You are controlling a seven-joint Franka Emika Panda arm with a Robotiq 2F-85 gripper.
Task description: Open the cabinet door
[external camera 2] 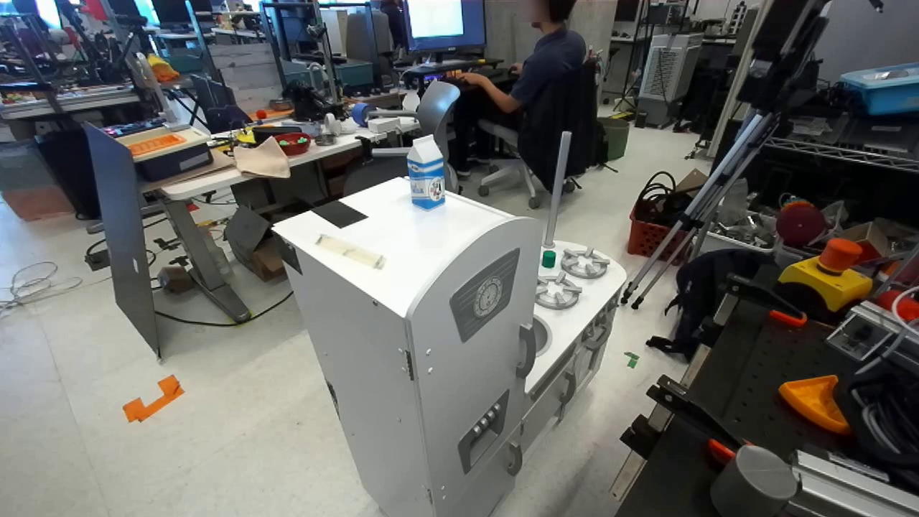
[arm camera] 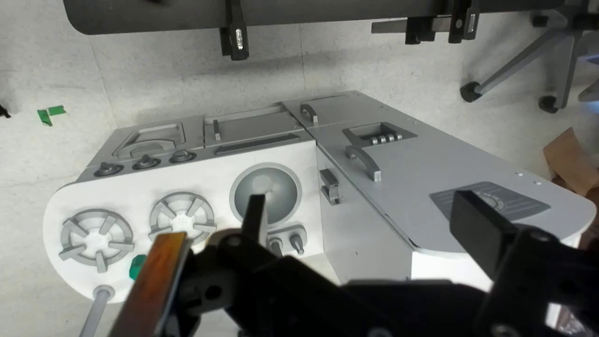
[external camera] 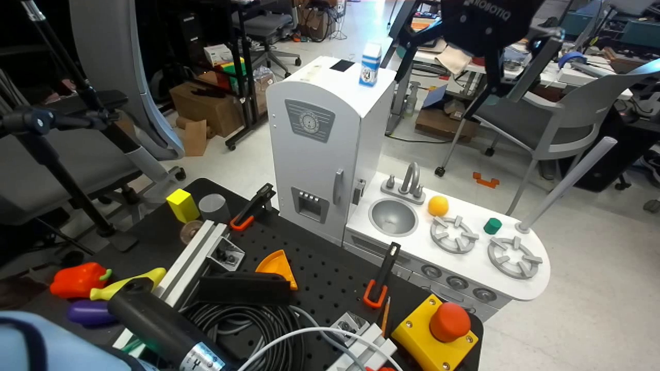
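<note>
Gripper (arm camera: 359, 210): black fingers (arm camera: 482, 229) wide apart in the wrist view, the tower (arm camera: 367, 238) between them; the top edge of an exterior view crops its body.
Cabinet door (external camera: 314, 165): flat light-grey panel at the centre of an exterior view, looks closed; in the wrist view a finger hides part of its dial plate (external camera: 309, 120).
Latch (arm camera: 330, 186): blocky and grey, on the tower's side; that side faces away in an exterior view, where a hinge (external camera 2: 410, 365) shows instead.
Sink (external camera: 393, 219): round and whole in an exterior view; a finger overlaps it in the wrist view.
Ball (external camera: 438, 205): yellow-orange, mostly behind the gripper in the wrist view.
Brown piece (arm camera: 149, 283): flat, blurred, lower left of the wrist view; cannot tell what it is.
Handle (external camera: 337, 186): grey curved bar on the door.
Milk carton (external camera 2: 427, 179): blue and white, upright on the tower's roof in both exterior views.
Table (external camera: 330, 278): black, with rows of round holes.
</note>
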